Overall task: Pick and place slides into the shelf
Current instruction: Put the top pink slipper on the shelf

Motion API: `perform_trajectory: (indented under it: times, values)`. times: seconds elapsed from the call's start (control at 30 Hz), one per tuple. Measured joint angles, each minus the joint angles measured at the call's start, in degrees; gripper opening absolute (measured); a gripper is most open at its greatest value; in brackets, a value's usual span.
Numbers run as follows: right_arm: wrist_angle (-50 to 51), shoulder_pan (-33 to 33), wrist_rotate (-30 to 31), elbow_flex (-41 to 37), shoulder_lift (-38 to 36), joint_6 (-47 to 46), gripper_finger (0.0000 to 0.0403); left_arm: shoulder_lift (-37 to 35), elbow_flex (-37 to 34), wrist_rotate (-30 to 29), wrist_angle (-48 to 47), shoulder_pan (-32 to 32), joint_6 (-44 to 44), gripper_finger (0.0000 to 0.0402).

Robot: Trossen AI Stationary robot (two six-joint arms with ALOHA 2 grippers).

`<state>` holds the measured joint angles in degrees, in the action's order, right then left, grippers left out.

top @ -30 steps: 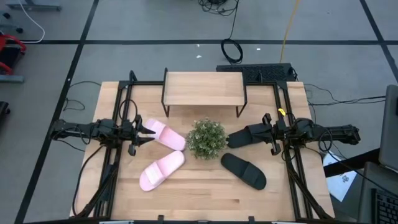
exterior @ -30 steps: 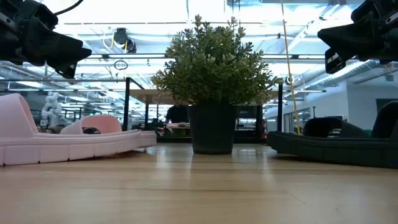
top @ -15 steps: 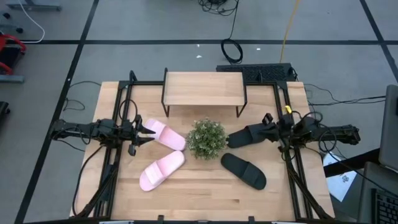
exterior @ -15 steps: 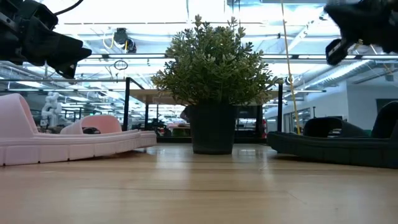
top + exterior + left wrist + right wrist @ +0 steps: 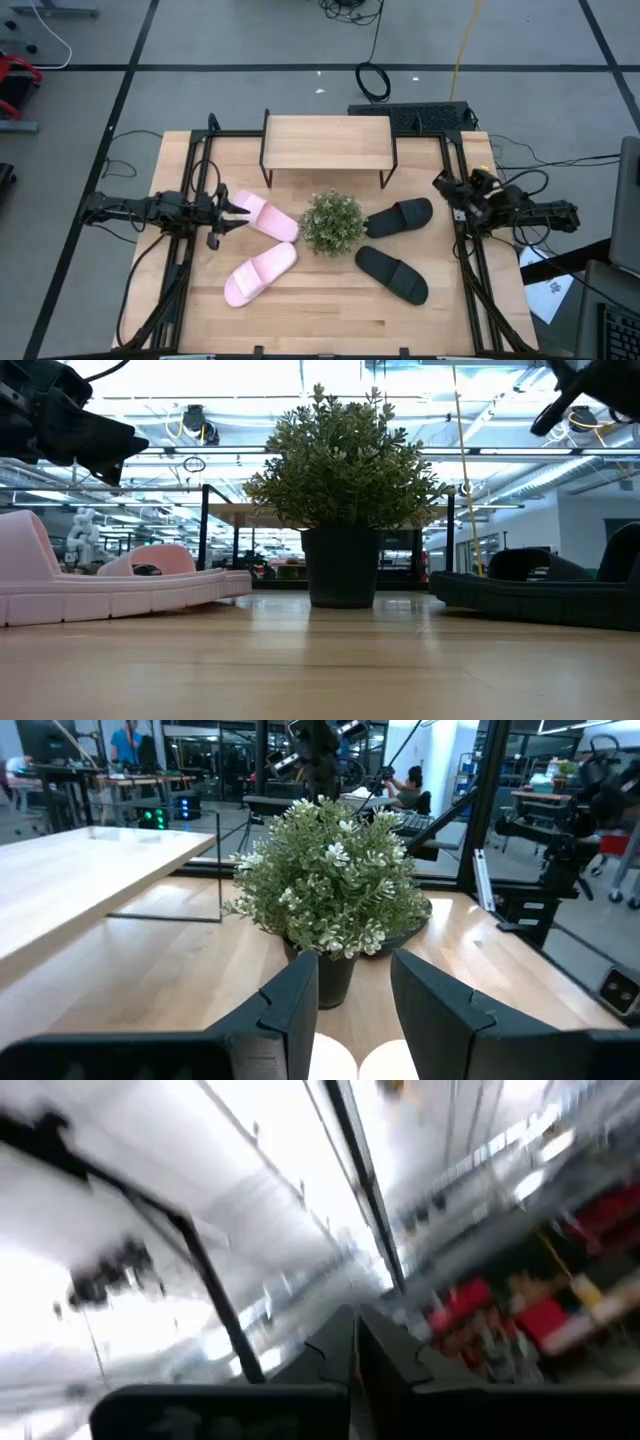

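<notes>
A potted plant (image 5: 332,222) stands at the table's (image 5: 330,310) centre, just in front of the shelf (image 5: 327,142). Two slides lie left of the plant, one (image 5: 262,215) beside it, one (image 5: 259,273) nearer the front. Two more lie to its right, one (image 5: 401,216) beside it, one (image 5: 392,273) toward the front.

Right wrist view smeared throughout, pink slide (image 5: 60,585) and black slide (image 5: 560,595) cropped in low view
</notes>
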<state>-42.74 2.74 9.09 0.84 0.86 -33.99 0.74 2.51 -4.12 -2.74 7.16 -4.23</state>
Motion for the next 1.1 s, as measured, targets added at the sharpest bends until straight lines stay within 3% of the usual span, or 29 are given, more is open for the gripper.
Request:
perform_trajectory:
  times: [0.23, 0.67, 0.8, 0.93, 1.1]
  values:
    - [-10.6, 0.0, 11.8, 0.0, 0.5, -1.8, 0.0009, 0.0, 0.0, -0.5, 6.2, 0.0, -10.1, 0.0134]
    - [-11.7, 0.0, 13.3, 0.0, 2.8, -1.4, 0.0009, 0.0, 0.0, -4.0, 27.6, 0.0, -21.7, 0.0134]
    - [-14.2, 0.0, 13.2, 0.8, 5.7, -1.3, 0.0009, 0.0, 0.0, -4.3, 27.9, 0.0, -23.3, 0.0134]
    - [-13.7, 0.0, 10.1, 3.8, 8.9, 1.6, 0.0009, 0.6, 0.3, -8.4, 27.3, 0.0, -25.7, 0.0134]
    - [-14.8, 0.0, 8.6, 10.2, 12.4, 7.7, 0.0009, 5.3, 5.8, -10.5, 24.0, 0.0, -23.1, 0.0134]
